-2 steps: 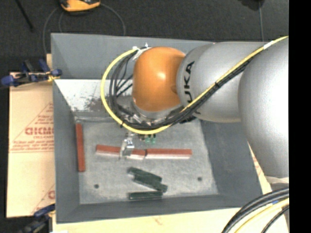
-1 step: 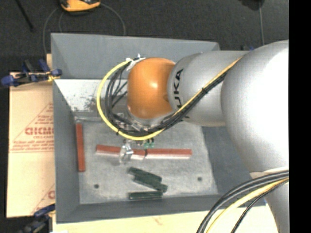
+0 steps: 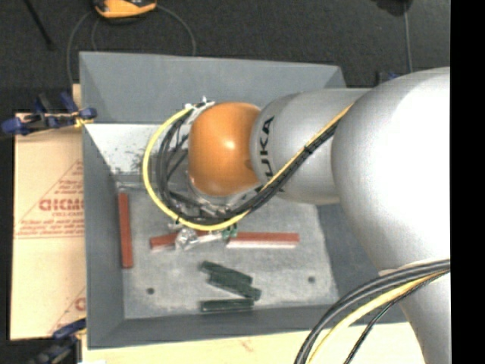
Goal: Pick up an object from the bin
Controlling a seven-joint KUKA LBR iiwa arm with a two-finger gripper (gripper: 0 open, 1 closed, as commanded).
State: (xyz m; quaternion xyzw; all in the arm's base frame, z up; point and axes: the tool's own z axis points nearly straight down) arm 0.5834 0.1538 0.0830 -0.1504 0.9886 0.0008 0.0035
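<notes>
My gripper (image 3: 188, 237) shows as a small metal part under the orange wrist cover, low over the middle of the bin floor. It sits right on a long red stick (image 3: 261, 240) that lies flat from left to right; a short red end (image 3: 161, 243) sticks out on the gripper's left. I cannot tell whether that end belongs to the same stick. Just in front of the gripper lies a dark green bar (image 3: 227, 277), slanted, and a second dark green bar (image 3: 227, 305) lies flat nearer the front wall.
A long orange-red stick (image 3: 125, 230) lies along the left wall, pointing front to back. The arm and its orange cover with looped cables hide the back middle and the right of the bin.
</notes>
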